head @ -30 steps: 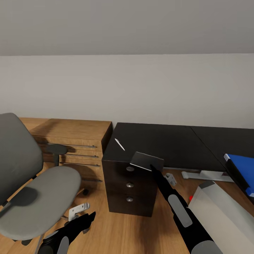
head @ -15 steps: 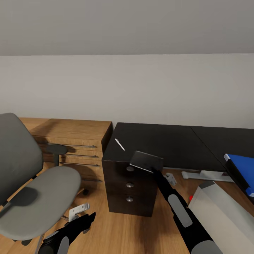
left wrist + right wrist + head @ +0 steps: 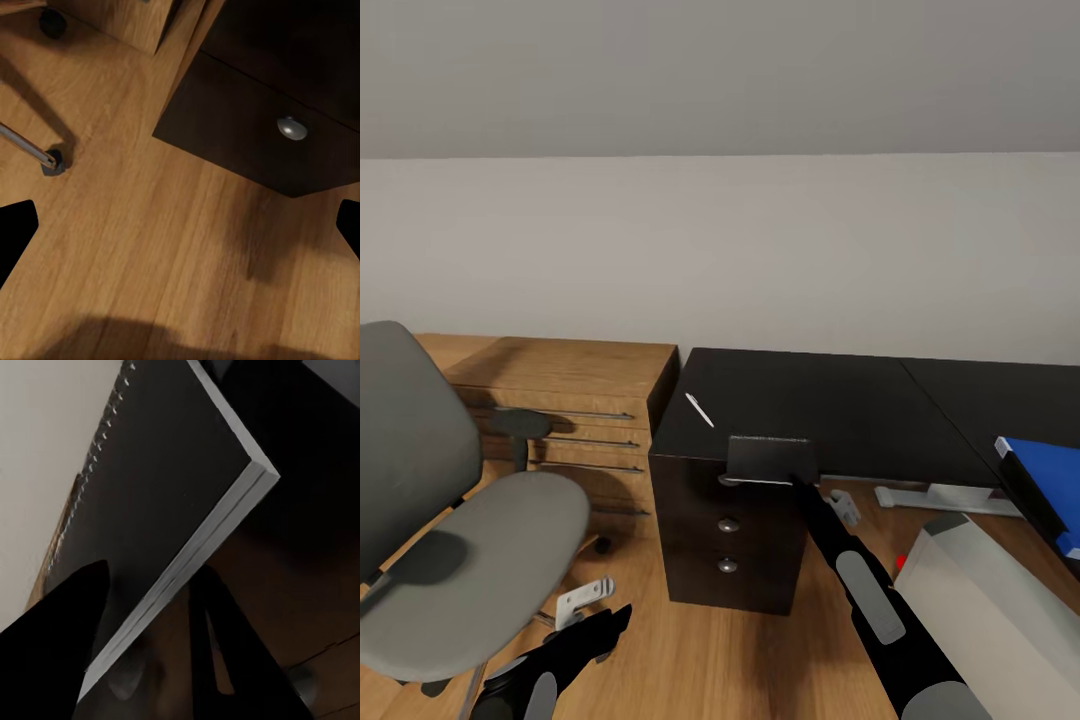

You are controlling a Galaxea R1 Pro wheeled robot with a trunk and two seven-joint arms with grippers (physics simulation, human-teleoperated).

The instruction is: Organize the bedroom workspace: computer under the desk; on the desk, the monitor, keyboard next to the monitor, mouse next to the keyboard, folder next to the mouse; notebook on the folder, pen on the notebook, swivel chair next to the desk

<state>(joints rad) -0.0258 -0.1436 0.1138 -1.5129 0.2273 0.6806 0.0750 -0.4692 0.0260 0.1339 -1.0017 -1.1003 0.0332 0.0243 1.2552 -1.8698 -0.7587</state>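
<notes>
Right wrist view, notebook (image 3: 161, 487) clamped between right claw (image 3: 146, 607) fingers

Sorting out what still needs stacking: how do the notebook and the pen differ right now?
The notebook is dark, broad and held tilted in the right claw at the desk's front edge; the pen is white, thin and lies flat on the desk, untouched. Both are at the desk's left end, above the drawers.

My right arm extends forward, its gripper (image 3: 792, 478) closed on the notebook (image 3: 770, 458), one finger (image 3: 67, 645) on each cover. My left arm hangs low, its gripper (image 3: 605, 622) with fingers spread wide apart, pointing at the floor.
</notes>
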